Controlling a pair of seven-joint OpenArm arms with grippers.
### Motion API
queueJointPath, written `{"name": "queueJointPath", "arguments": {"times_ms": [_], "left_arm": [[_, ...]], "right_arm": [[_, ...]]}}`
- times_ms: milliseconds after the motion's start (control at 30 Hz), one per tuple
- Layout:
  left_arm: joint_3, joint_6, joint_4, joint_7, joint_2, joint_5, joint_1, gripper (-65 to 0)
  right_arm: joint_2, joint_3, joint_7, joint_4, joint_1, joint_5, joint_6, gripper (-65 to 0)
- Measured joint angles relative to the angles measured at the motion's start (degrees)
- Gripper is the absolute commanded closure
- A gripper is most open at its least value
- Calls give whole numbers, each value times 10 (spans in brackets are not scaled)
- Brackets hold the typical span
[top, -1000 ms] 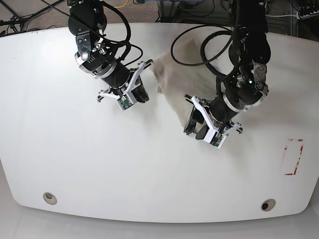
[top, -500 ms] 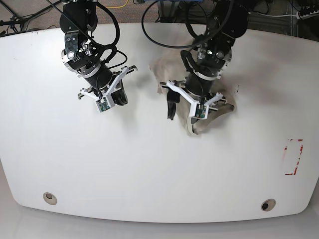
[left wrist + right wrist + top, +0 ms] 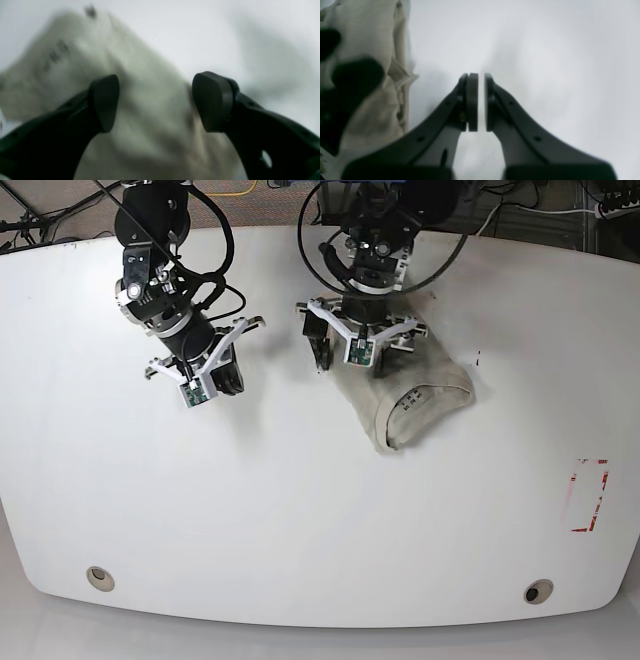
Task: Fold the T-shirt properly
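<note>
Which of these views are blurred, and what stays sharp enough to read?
Left wrist view: the T-shirt is smeared and soft, its dark label marks unreadable; the open left gripper has crisper fingers. Right wrist view: the shut right gripper is fairly sharp, while the shirt and a dark shape at the left edge are blurred. Base view: evenly lit and sharp, faint shadows on the white table.

Blurred cloth, hidden folds, cropped arms

In the left wrist view the T-shirt [image 3: 140,105] is smeared by blur, its dark marks unreadable, its lower part cut by the bottom edge. In the base view the left gripper [image 3: 358,350] covers the T-shirt's upper end, and the printed label [image 3: 414,397] is too small to read. In the right wrist view dark blurred shapes hide part of the cloth.
</note>
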Motion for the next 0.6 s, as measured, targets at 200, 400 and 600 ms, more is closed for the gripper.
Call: {"name": "queueJointPath", "arguments": {"times_ms": [200,400,600], "left_arm": [[8,39,-37,-6,-2,5,3,-465],[9,39,-75,-39,-5,11,0,-469],[17,17,-75,-61,-47,13,-2,-471]], "right_arm": [[0,0,0,0,-1,0,0,-43],[0,0,0,0,0,0,0,-43],[0,0,0,0,1,0,0,-43]]}}
